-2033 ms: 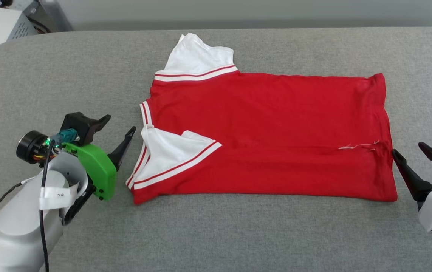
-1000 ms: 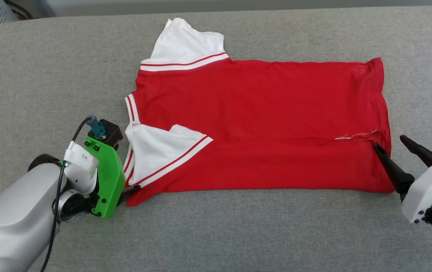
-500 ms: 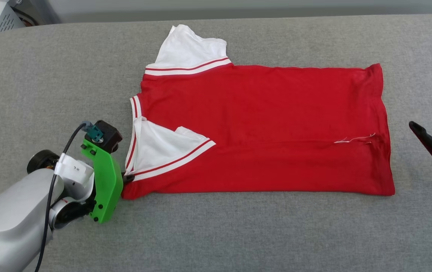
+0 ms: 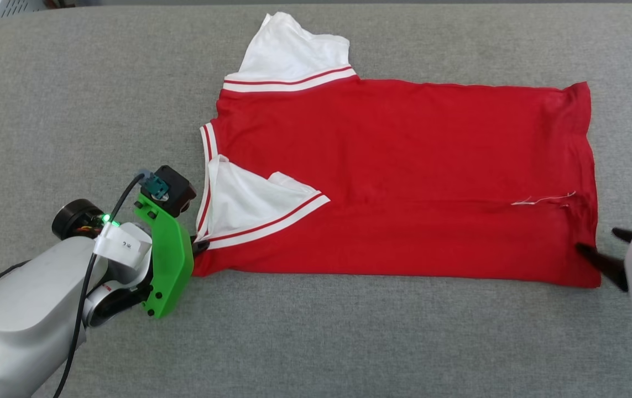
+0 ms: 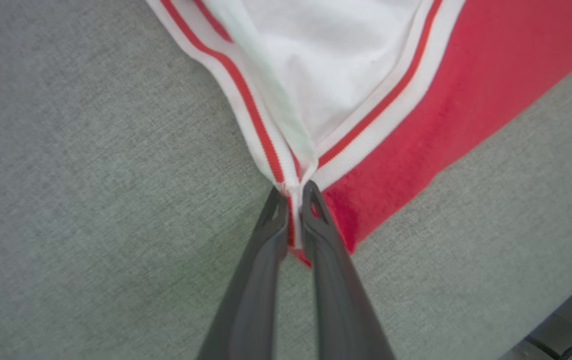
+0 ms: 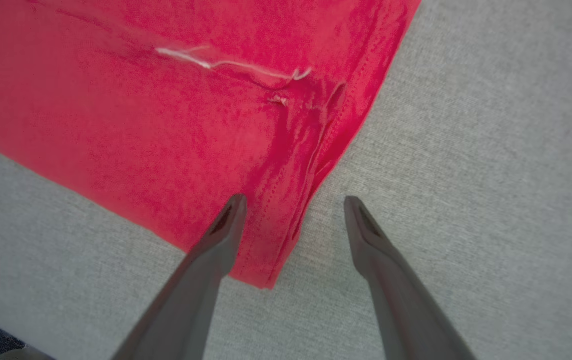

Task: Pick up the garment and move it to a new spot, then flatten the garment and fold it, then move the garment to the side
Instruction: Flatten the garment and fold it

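The left hand (image 4: 199, 246) is clamped on the garment (image 4: 404, 166). In the left wrist view, its two dark fingers are pressed together at the left hand (image 5: 293, 192), with the red-and-white striped trim pinched between them at the corner where the folded sleeve meets the red body. The garment (image 5: 406, 150) spreads away from that corner, white and striped on one side and plain red on the other.

The right hand (image 4: 596, 239) stands with its fingers apart at the opposite end of the cloth. In the right wrist view, the right hand (image 6: 294, 198) straddles the hem corner: one finger lies over the red fabric just inside the edge, and the other lies over the bare grey worktop (image 6: 491, 175). Whether the inner finger presses on the cloth or only hangs above it is hard to judge from this angle.

The garment lies flat in the middle of the worktop (image 4: 349, 337), with its length running left to right. The near sleeve (image 4: 249, 204) is folded in over the red body, and the far sleeve (image 4: 291, 52) sticks out past the upper edge. A loose white thread (image 4: 542, 199) trails across the red fabric near the right hem, and it is plain in the right wrist view as the thread (image 6: 225, 62) on the garment (image 6: 115, 130).
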